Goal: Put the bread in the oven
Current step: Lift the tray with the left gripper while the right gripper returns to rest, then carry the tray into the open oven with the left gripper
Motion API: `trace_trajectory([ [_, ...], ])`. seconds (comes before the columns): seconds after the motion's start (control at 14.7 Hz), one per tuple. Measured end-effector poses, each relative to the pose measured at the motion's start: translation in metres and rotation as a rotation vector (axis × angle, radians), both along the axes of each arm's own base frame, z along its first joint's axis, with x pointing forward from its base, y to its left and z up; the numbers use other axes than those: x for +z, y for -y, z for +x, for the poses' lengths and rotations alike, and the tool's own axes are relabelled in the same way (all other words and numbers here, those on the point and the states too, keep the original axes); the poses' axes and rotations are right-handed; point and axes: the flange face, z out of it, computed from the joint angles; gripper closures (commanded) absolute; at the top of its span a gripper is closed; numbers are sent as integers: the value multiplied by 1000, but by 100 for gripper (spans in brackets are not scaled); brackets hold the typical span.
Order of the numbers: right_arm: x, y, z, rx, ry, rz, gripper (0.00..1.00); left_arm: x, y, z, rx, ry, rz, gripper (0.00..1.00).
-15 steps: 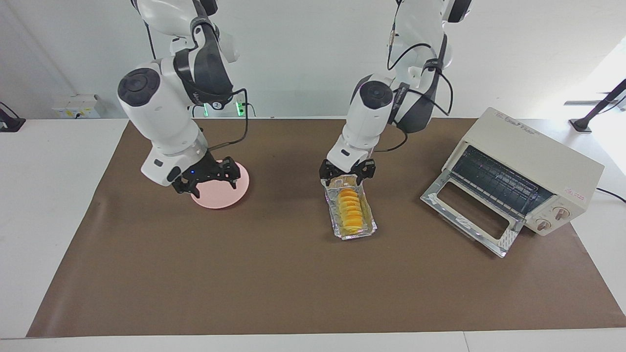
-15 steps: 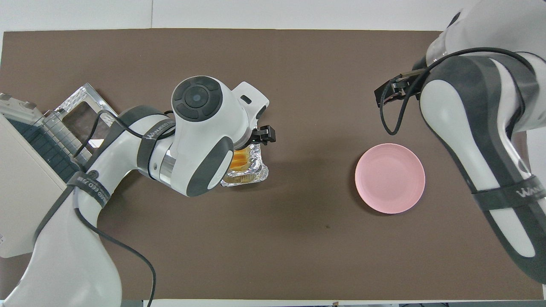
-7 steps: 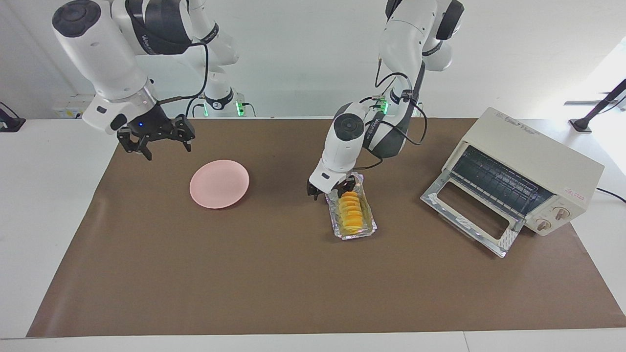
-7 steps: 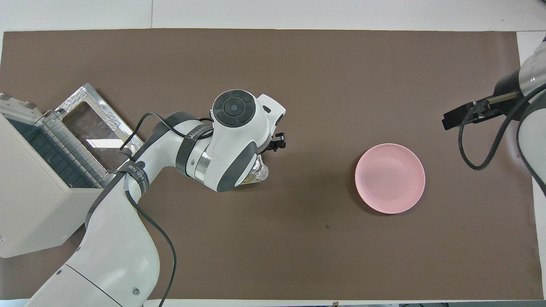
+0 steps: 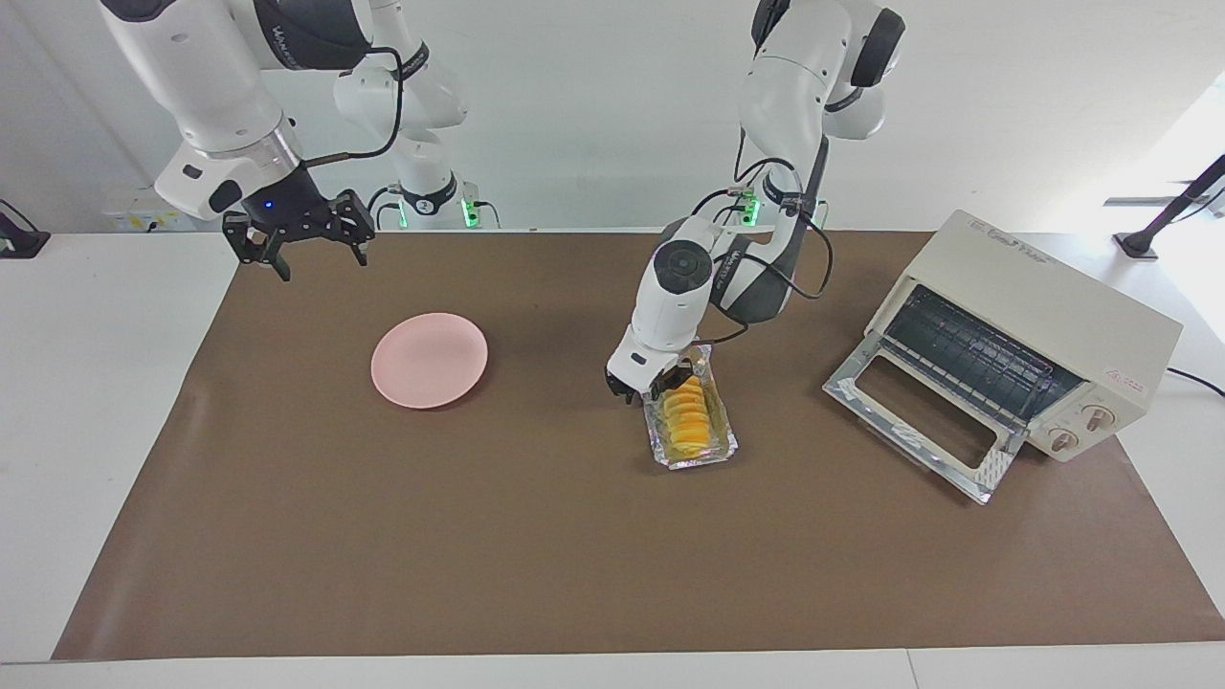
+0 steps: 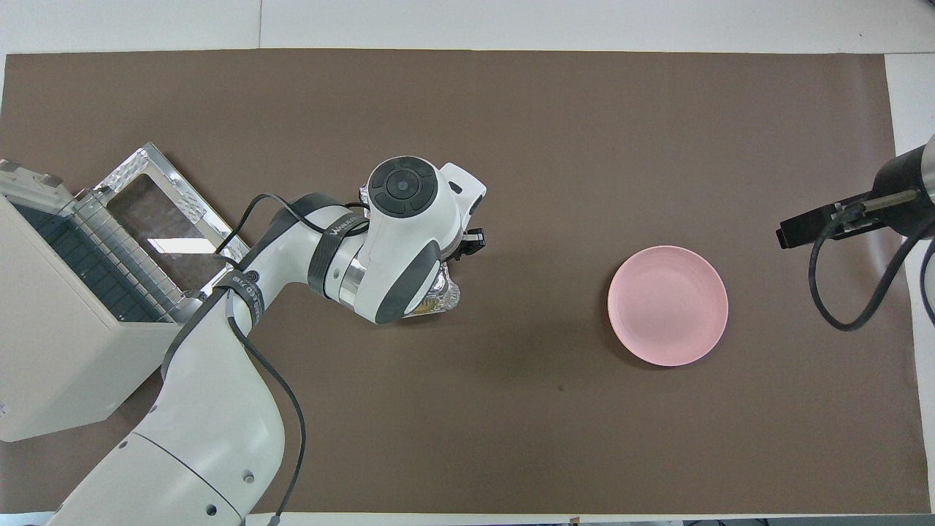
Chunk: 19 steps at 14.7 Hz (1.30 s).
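The bread (image 5: 691, 421), a ridged golden-yellow loaf, lies in a crinkled foil tray (image 5: 691, 455) near the middle of the brown mat. My left gripper (image 5: 656, 388) is down at the end of the bread and tray nearer the robots. From overhead the left arm's wrist covers the bread, and only a corner of the foil tray (image 6: 444, 296) shows. The cream-white oven (image 5: 1038, 311) stands at the left arm's end of the table with its glass door (image 5: 914, 421) folded down open. My right gripper (image 5: 297, 239) hangs open in the air over the mat's edge, holding nothing.
A round pink plate (image 5: 430, 360) lies bare on the mat toward the right arm's end, also in the overhead view (image 6: 668, 305). The oven (image 6: 51, 343) and its lowered door (image 6: 157, 208) take up the mat corner beside the left arm.
The right gripper rose higher in the air and drew back toward its own end of the table. The left gripper came down lower onto the bread and tray.
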Motion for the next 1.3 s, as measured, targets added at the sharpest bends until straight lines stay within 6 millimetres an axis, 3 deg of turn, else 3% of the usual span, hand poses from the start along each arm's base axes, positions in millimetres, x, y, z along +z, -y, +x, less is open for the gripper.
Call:
trace_trajectory([
  [0.41, -2, 10, 0, -19, -4, 0, 0, 5, -2, 3, 40, -13, 12, 100],
  [0.55, -2, 10, 0, -18, -4, 0, 0, 27, -7, 17, 79, -33, 35, 100],
  [0.68, -2, 9, 0, -17, -4, 0, 0, 53, -30, 44, 138, -29, 63, 100],
  [0.82, -2, 9, 0, -17, -4, 0, 0, 74, -72, 75, 216, -4, 93, 100],
  [1.09, -2, 9, 0, -17, -4, 0, 0, 117, -194, 116, 405, 1, 134, 100],
  [1.3, -2, 9, 0, -17, -4, 0, 0, 120, -278, 131, 529, -27, 142, 100],
])
